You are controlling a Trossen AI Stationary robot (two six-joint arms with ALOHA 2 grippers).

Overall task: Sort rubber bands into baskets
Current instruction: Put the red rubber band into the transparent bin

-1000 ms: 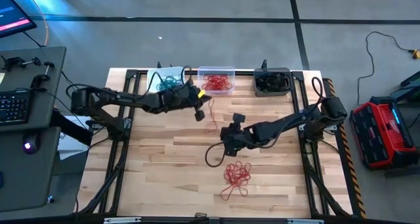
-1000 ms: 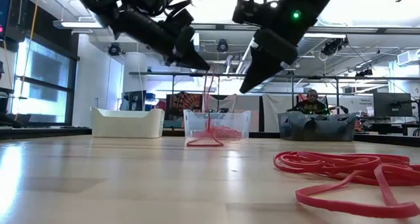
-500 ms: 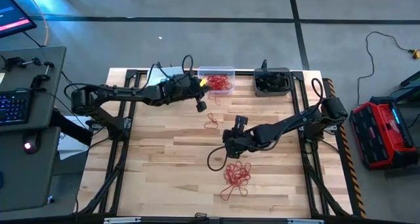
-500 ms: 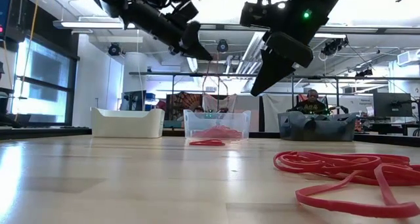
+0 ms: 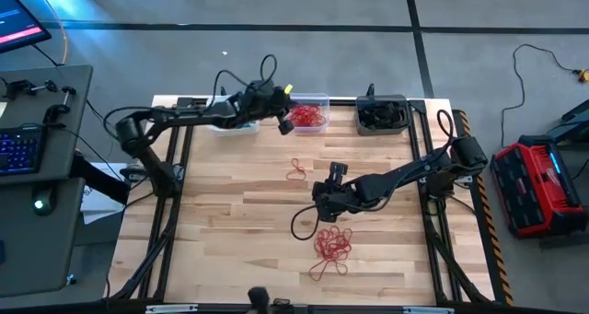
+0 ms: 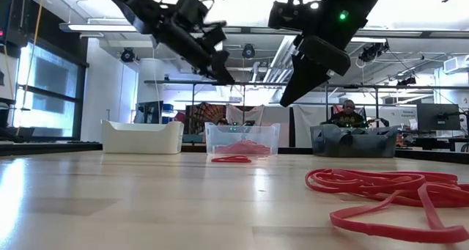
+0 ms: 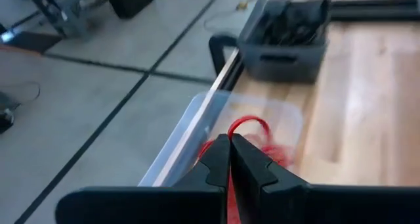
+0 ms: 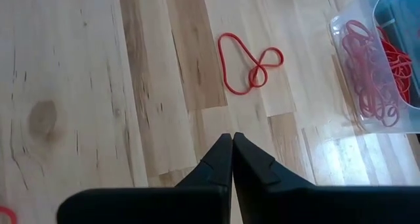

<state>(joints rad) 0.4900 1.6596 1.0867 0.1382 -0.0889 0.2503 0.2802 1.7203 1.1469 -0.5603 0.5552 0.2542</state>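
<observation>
Rubber bands: red heap loose on the bench near its front edge; a stray red band mid-bench.
Clear basket, back row between white and dark grey, holds reds.
Left pincer: pinched on a red band above the clear basket, seemingly to drop it with its colour.
Right pincer: closed, empty, poised mid-bench between heap and stray band.
Surface: pale wood planks.
Room: grey floor; a seated person beyond the bench.
</observation>
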